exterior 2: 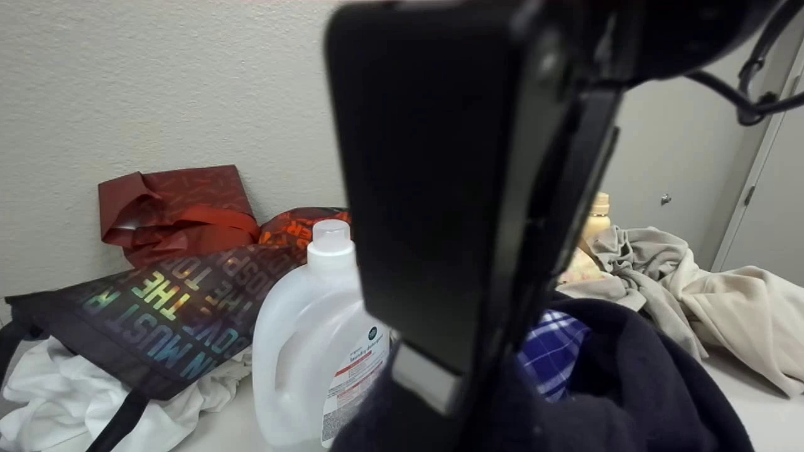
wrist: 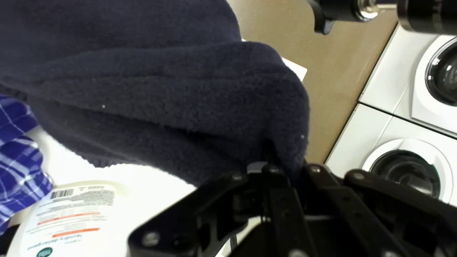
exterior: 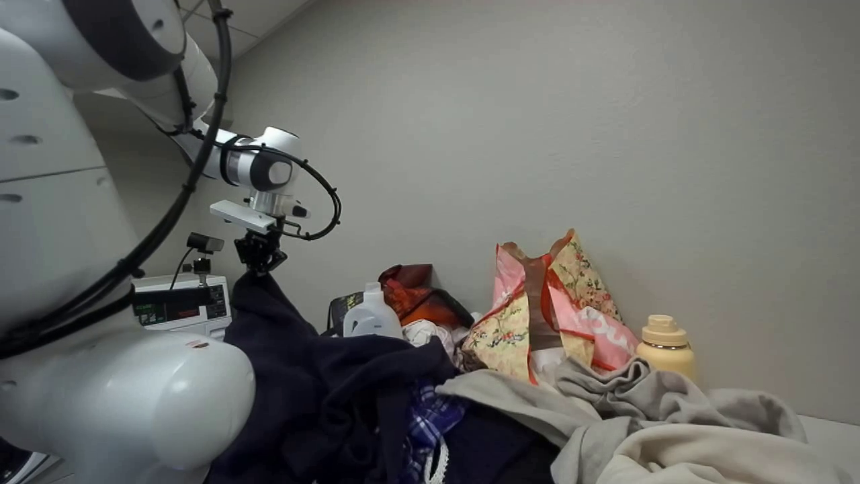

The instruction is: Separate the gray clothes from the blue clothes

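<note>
In an exterior view, the gripper (exterior: pixel 261 269) is pinched closed on a peak of the navy cloth (exterior: pixel 329 370), which slopes from there down onto the table (exterior: pixel 830 435) and lies against the plaid shirt (exterior: pixel 433 413). The gray clothes (exterior: pixel 678 400) reach back near the table's wall-side edge, one flap seemingly resting on the navy cloth; a thick raised fold, away from that flap, should give the best hold. In an exterior view, black hardware (exterior 2: pixel 433 188) hides the grip, and the plaid shirt shows between the jug (exterior 2: pixel 323 351) and the gray clothes. In the wrist view, the gripper bites a bunched ridge of fleecy-looking fabric near what seems a table corner. The navy cloth should handle soft, limp and grippy, hardly fragile, but bulky enough to drag heavily; the plaid shirt, thinner and lighter, could come along with it.
</note>
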You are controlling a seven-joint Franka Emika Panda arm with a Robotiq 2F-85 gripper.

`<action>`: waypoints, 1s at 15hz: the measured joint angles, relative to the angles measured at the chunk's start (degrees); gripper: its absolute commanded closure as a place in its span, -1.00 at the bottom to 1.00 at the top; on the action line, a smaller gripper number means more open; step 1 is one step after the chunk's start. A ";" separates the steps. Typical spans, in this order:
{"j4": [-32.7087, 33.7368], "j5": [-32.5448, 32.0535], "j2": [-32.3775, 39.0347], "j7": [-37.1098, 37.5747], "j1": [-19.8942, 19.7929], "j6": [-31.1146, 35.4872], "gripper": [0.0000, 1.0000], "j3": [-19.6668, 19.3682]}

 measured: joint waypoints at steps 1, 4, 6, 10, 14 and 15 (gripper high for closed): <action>0.84 -0.42 1.33 0.00 0.01 0.62 0.96 0.28; 3.30 -2.06 4.94 0.01 0.03 2.20 0.96 0.67; 4.98 -3.43 7.23 0.05 0.06 2.99 0.96 0.71; 8.96 -6.08 11.56 0.15 0.27 3.28 0.96 0.84; 13.69 -8.56 15.85 0.73 1.43 3.66 0.96 1.73; 15.06 -9.42 16.94 1.32 1.79 3.93 0.96 2.15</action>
